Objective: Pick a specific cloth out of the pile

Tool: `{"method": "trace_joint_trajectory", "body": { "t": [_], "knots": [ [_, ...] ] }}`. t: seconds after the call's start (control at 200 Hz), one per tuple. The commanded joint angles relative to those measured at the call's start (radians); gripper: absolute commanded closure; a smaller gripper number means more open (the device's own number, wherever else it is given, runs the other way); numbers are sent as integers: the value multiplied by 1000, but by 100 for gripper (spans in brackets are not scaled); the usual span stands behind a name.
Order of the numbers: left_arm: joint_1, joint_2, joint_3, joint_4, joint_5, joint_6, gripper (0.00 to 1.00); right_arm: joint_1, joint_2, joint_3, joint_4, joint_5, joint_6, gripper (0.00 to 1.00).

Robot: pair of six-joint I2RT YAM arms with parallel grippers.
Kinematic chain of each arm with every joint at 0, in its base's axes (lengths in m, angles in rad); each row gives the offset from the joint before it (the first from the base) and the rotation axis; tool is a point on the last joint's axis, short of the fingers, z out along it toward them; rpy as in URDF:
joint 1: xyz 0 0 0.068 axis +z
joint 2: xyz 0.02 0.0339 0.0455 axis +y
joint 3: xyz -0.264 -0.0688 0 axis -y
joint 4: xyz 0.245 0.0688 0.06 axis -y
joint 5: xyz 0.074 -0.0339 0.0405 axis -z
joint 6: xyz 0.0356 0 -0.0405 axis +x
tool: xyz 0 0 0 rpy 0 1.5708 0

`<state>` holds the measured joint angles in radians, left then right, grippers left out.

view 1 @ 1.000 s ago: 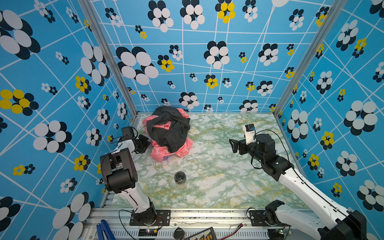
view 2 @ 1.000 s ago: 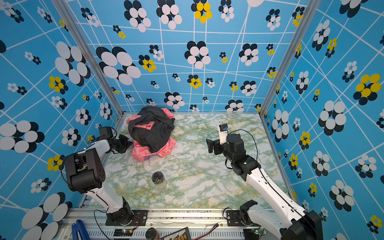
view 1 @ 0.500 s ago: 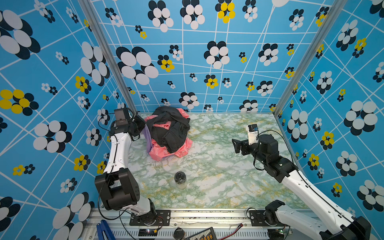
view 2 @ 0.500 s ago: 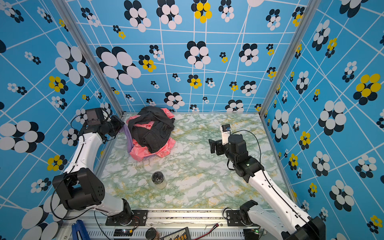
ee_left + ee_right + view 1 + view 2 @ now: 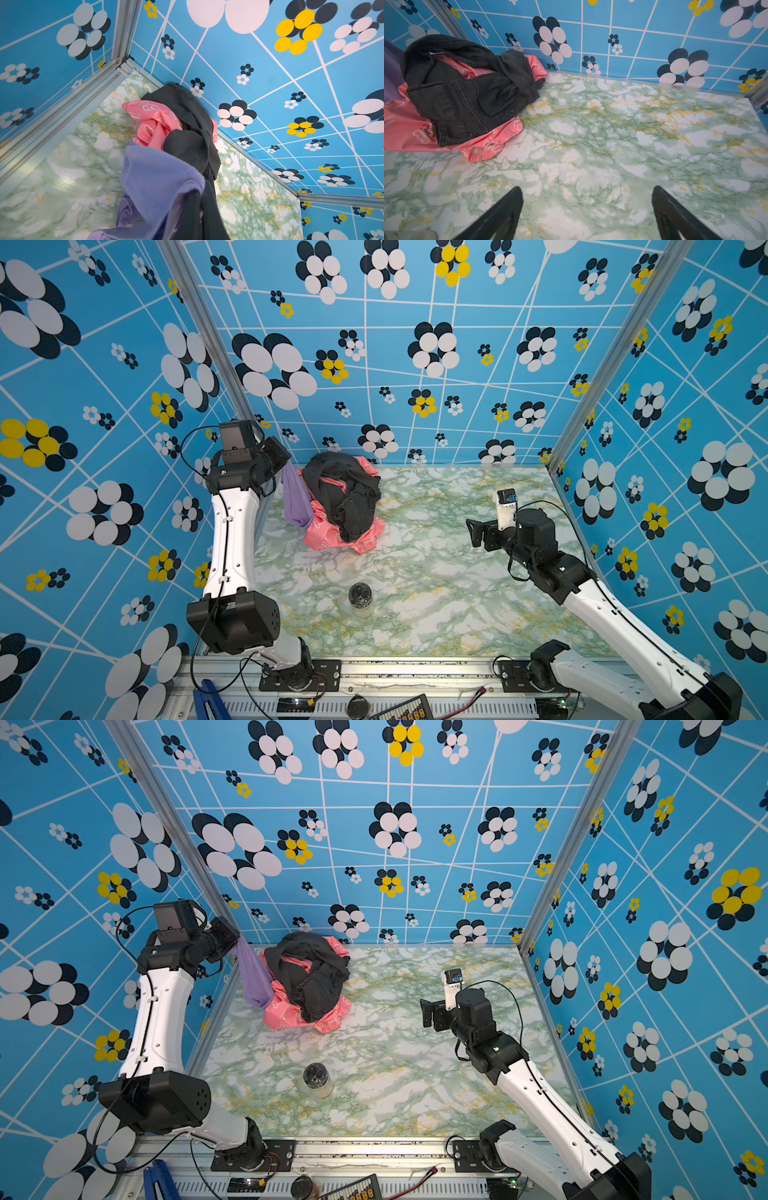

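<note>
Left wrist view: our left fingers [image 5: 193, 218] are clamped on the lilac cloth [image 5: 158, 176], which hangs beside the pile [image 5: 187, 124], low end touching it. We should pull gently away. Right fingers [image 5: 500, 216] stand apart.

Robot lab cell, flower-print walls [image 5: 457, 302], marble-look tabletop [image 5: 436, 572], aluminium frame [image 5: 415, 670]

White arm shells [image 5: 230, 531], black joints [image 5: 232, 620] — thin black cables [image 5: 181, 448] looping.

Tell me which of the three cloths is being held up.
The purple cloth, hanging from the shut left hand; the black jeans and pink cloth lie heaped on the table.
</note>
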<state>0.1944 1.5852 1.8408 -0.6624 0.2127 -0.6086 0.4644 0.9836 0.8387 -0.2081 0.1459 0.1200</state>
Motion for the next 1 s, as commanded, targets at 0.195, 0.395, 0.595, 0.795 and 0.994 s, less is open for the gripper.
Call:
{"method": "trace_joint_trajectory", "body": {
  "t": [0.195,0.395,0.595,0.795,0.994],
  "knots": [
    [-67,135,421,-104,-80,55,100,8,0,33,-38,28,4,1],
    [-98,257,812,-216,-80,58,100,8,-3,69,-78,36,-14,1],
    [-177,264,889,-156,-35,19,100,8,-16,71,-78,48,-1,1],
    [-338,320,857,-193,3,121,100,7,-15,68,-79,48,24,1],
    [-526,333,637,-184,-7,248,100,8,-22,65,-90,57,33,1]
  ]
}}
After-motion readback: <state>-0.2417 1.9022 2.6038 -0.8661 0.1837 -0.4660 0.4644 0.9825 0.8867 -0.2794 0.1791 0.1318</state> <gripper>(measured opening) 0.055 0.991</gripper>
